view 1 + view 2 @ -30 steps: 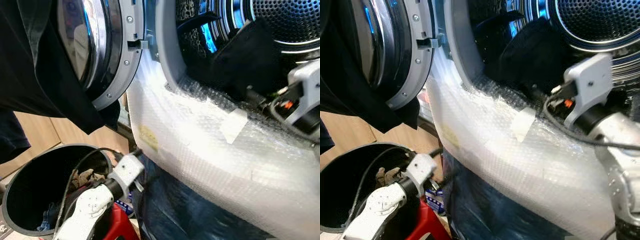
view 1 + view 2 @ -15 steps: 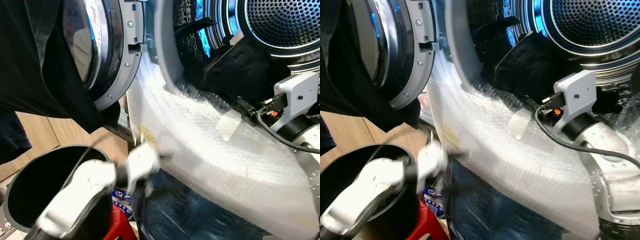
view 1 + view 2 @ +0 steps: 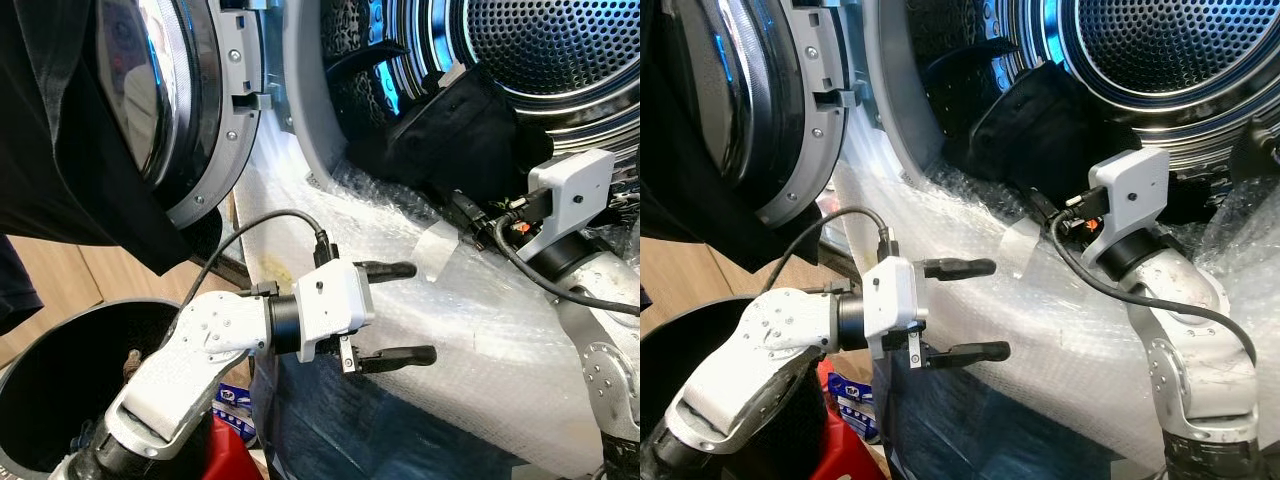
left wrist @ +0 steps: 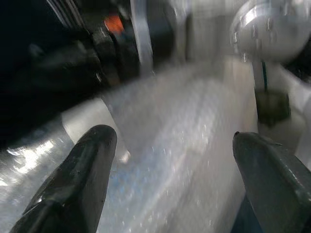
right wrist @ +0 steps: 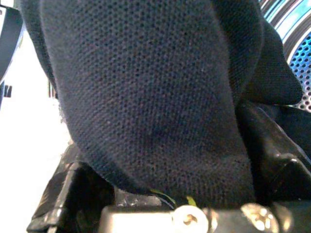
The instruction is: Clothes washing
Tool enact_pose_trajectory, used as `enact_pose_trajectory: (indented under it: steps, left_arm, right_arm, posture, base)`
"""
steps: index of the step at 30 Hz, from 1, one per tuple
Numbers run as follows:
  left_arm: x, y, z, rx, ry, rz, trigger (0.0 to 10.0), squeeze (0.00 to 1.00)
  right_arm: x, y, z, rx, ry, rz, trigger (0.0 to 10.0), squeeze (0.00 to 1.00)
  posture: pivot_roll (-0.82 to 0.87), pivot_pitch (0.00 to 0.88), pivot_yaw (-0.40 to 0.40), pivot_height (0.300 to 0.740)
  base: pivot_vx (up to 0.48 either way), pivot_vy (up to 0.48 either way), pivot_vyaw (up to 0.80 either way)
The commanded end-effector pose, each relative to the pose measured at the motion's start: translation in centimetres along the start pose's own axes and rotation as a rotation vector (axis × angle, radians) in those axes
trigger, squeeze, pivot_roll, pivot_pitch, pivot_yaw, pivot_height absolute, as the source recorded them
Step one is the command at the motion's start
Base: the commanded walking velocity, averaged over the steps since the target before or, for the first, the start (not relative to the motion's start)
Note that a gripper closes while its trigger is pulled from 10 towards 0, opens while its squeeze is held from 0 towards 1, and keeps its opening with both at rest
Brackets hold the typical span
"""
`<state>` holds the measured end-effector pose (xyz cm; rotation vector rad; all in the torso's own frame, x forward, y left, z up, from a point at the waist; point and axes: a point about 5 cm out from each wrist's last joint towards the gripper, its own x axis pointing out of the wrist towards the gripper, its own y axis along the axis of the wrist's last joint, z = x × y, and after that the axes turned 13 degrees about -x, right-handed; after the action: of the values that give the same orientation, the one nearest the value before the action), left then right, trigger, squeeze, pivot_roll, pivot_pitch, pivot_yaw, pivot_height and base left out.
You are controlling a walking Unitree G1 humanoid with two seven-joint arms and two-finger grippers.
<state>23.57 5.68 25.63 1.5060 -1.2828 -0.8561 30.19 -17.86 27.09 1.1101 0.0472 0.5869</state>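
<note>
Left eye view: the left tool (image 3: 402,312) is hovering in front of the bubble wrap (image 3: 480,330) covering the washer's front, its 2 black fingers spread wide apart and holding nothing. The right arm (image 3: 570,215) is reaching toward the mouth of the drum (image 3: 560,50), its tool end going into the dark garment (image 3: 460,120) that is lying in the drum opening. The washer door (image 3: 190,110) is standing open on the left, with another black garment (image 3: 60,130) draping over it. A black bin (image 3: 50,390) is sitting below on the left, with some clothes barely visible inside.

Right eye view: same scene; the left tool's fingers (image 3: 958,267) are sitting 1 above the other, well apart, just beside the wrap. A piece of tape (image 3: 1018,240) is sticking on the wrap near the right arm.

Left wrist view: blurred; the 2 fingertips (image 4: 92,160) are standing far apart with the wrap between them and nothing gripped.

Right wrist view: dark knit fabric (image 5: 146,87) is covering the right tool; cannot tell whether its fingers are gripping it or how far they are parted. Perforated drum metal (image 5: 299,58) is showing at the edge.
</note>
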Motion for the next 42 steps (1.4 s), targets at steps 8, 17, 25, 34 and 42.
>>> enact_pose_trajectory:
  steps: [8, 17, 25, 34, 42]
  left_arm:
    - [-2.3, 4.0, -1.2, 0.191, 0.296, 0.091, 10.0, 0.0]
    - [-3.1, 3.8, -4.7, 0.24, 0.539, 0.132, 10.0, 0.0]
    - [-1.2, 1.6, -5.7, 0.002, 0.419, 0.229, 10.0, 1.0]
    - [0.1, 2.8, -5.4, 0.043, 0.207, 0.233, 10.0, 1.0]
    - [0.3, 4.4, -7.4, 0.168, 0.236, 0.254, 10.0, 1.0]
  right_arm:
    - [-0.8, -7.2, -1.0, 0.133, -0.019, -0.277, 10.0, 1.0]
    - [-0.6, -7.1, -1.4, 0.146, -0.018, -0.253, 10.0, 1.0]
    - [0.0, -6.9, -2.1, 0.149, 0.007, -0.23, 10.0, 1.0]
    - [-0.1, -7.0, -2.9, 0.141, 0.017, -0.227, 10.0, 1.0]
    - [0.0, -7.0, -2.8, 0.142, 0.012, -0.222, 10.0, 1.0]
  posture:
    - [0.01, 0.063, -0.024, 0.74]
    - [-0.01, 0.048, -0.026, 0.74]
    - [-0.03, 0.005, -0.024, 0.74]
    - [-0.03, 0.002, -0.019, 0.74]
    - [-0.03, 0.004, -0.021, 0.74]
  base:
    - [0.0, 0.0, 0.0]
    - [0.0, 0.0, 0.0]
    - [0.0, 0.0, 0.0]
    - [0.0, 0.0, 0.0]
    - [0.0, 0.0, 0.0]
